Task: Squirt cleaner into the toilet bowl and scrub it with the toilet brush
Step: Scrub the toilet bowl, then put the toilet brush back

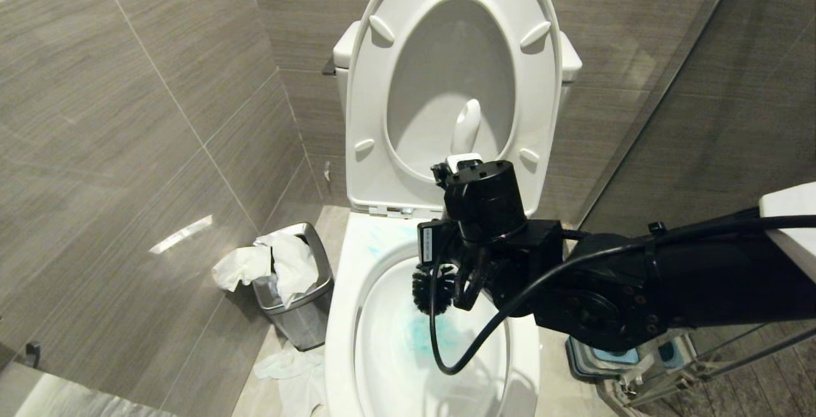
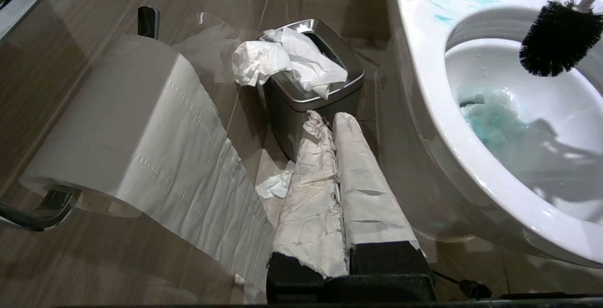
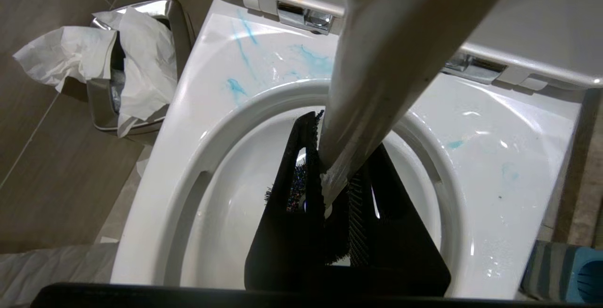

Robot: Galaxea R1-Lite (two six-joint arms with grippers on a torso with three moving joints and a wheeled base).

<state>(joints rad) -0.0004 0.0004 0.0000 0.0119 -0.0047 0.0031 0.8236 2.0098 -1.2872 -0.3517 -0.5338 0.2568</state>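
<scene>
The right gripper (image 3: 337, 190)'s black fingers (image 3: 292, 195) are squeezed tight on the white handle of the toilet brush (image 3: 377, 63). The handle pokes up past the wrist, in front of the raised seat and lid. The black bristle head (image 2: 556, 39) hangs over the toilet bowl (image 1: 344, 302), near the back rim and above the water. I cannot tell if it touches the white side of the bowl.

The cleaner (image 2: 492, 122) shows as a cloudy blue patch in the water at the bottom of the bowl. Thin blue smears (image 3: 245, 53) also lie on the flat rim by the shiny hinges.

The left gripper (image 2: 337, 124) waits low down beside the bowl. Its two fingers (image 2: 315, 181), wrapped in white, are pressed together with nothing between them. They point at a small steel waste bin (image 2: 320, 101) full of crumpled paper. A toilet paper roll (image 2: 122, 124) hangs close by on the wall.

A grey and blue brush holder (image 1: 615, 356) sits on the floor on the other side of the bowl.
</scene>
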